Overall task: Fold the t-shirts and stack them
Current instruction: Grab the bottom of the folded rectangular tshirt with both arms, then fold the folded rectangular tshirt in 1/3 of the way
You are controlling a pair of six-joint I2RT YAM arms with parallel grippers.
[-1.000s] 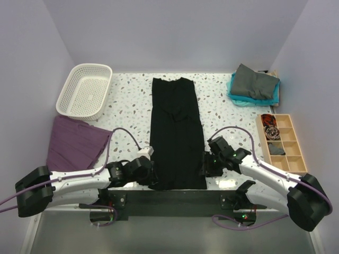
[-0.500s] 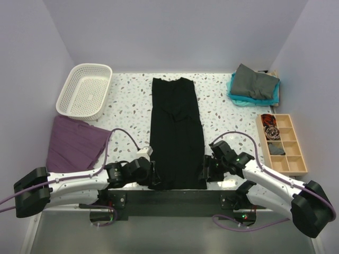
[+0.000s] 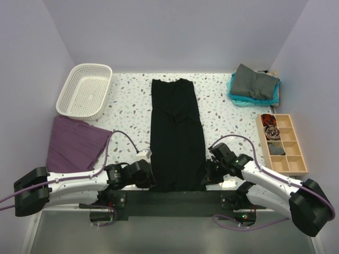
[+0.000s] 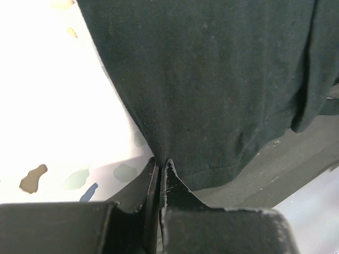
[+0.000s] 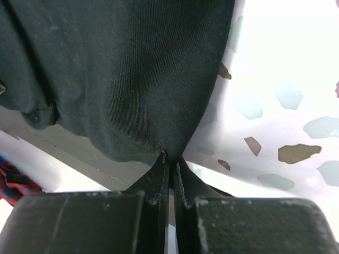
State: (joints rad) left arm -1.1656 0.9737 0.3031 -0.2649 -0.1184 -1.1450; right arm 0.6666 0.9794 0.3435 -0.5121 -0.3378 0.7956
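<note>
The black t-shirt lies as a long folded strip down the middle of the table, its near hem at the front edge. My left gripper is shut on the hem's near-left corner; in the left wrist view the fabric is pinched at the left gripper's tips. My right gripper is shut on the near-right corner; the right wrist view shows the cloth drawn into the right gripper's tips. A folded dark grey t-shirt rests on a teal t-shirt at the back right.
A white lattice basket stands at the back left. A purple cloth lies in front of it. A wooden compartment tray with small items sits along the right edge. The dark front rail runs below the shirt's hem.
Both grippers have closed on the black t-shirt's near corners after standing open. Both arms have shifted slightly toward the front edge.
</note>
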